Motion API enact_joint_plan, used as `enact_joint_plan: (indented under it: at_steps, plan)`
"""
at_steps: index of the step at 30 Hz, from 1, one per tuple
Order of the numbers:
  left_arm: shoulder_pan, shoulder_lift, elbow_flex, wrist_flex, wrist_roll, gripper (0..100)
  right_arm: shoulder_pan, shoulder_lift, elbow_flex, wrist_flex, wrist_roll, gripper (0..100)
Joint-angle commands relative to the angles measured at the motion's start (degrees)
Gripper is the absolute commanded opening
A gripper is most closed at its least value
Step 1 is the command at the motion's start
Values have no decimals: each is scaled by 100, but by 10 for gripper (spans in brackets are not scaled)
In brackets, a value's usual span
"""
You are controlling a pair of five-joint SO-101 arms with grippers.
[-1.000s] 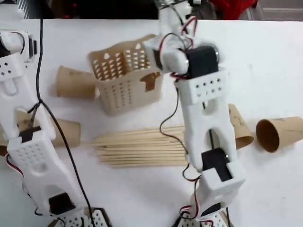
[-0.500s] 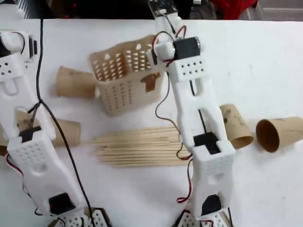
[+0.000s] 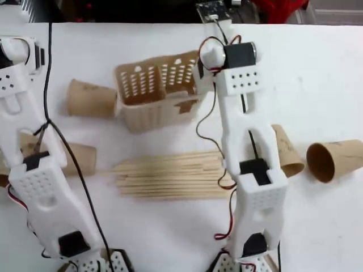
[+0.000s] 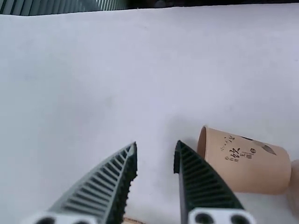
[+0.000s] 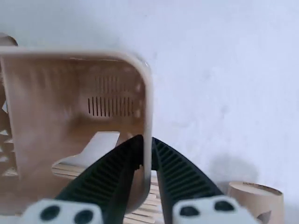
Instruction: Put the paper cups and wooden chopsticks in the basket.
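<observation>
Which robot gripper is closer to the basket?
Right. The right gripper clamps the wall of the basket, one finger inside, one outside. The left gripper hangs open over the table beside a lying paper cup, away from it.

The jaws of the right gripper point(image 5: 145, 145) pinch one wall of the basket point(image 5: 56, 93). A paper cup point(image 5: 254, 201) lies nearby on the white worktop point(image 5: 224, 70).

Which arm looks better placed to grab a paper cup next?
Left. The open left gripper hovers beside a paper cup lying on the table, while the right gripper pinches the basket by its wall.
</observation>
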Motion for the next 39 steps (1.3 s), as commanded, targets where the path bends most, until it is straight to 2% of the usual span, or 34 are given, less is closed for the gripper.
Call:
enact_joint_plan:
  at_steps: [1, 9, 20, 22, 27, 30, 34, 39]
  plan:
    - [92, -31, -158, 26, -18, 151, 66, -804, 88, 48, -97, 14]
    - [110, -31, -158, 26, -9, 151, 48, -2185, 1187, 48, -105, 14]
    - [101, -31, -158, 193, -35, 151, 92, -1824, 2048, -277, -484, 22]
    - [92, -31, -158, 193, -35, 151, 92, -1851, 2022, -224, -484, 67]
    - [119, -84, -211, 308, -35, 151, 57, -2185, 2013, -40, -431, 262]
    - [198, -101, -220, 316, -35, 151, 48, -2545, 2022, -40, -422, 279]
    - [224, -295, -220, 440, -9, 151, 119, -3187, 2057, -22, 53, 219]
    - [233, -1121, -193, 624, -9, 151, 716, -4066, 2426, 22, 1451, 148]
